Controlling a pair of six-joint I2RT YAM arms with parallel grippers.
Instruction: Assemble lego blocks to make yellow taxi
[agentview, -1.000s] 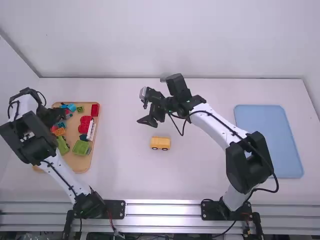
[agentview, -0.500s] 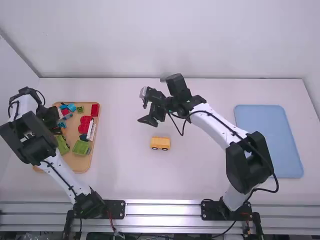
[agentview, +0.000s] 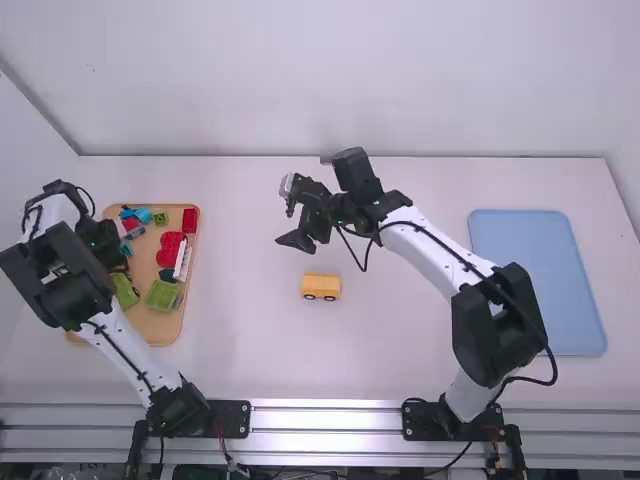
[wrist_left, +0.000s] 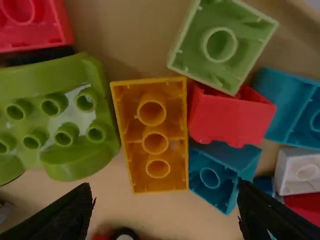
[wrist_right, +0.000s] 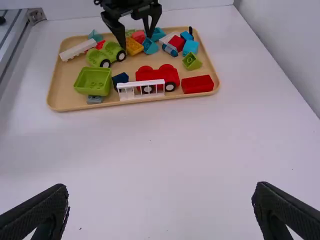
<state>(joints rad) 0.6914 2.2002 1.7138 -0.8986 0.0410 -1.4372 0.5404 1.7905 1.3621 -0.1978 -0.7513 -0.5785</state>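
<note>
Left end effector (agentview: 102, 242): released, fingers spread apart, above the wooden tray (agentview: 154, 325).
Beyond its fingers: in the left wrist view, an orange-yellow block (wrist_left: 155, 135) lies in the tray with its hollow underside facing up, three round tubes in a row.
Beside the orange-yellow block: a green wheeled piece (wrist_left: 42, 117) along one long side; a red block (wrist_left: 227, 117) and a teal block (wrist_left: 212, 170) along the other. Whether they touch it, I cannot tell.
Over the red block's edge: a corner of a light green block (wrist_left: 222, 45), its hollow side also facing up.
Right end effector (agentview: 282, 214): released, fingers well apart, above the white surface (agentview: 250, 370) and between the tray and the blue board.
Yellow car (agentview: 321, 284): on the surface, upright on its wheels, near the right end effector and on the side toward the arm bases; well apart from the tray.
Elsewhere in the tray: a green tub (wrist_right: 93, 80), a red vehicle (wrist_right: 157, 74) with a white fence piece (wrist_right: 142, 83) just beside it, and a long red brick (wrist_right: 197, 84) near the tray's edge.
Blue board (agentview: 540, 285): flat on the surface, at the right arm's outer side.
</note>
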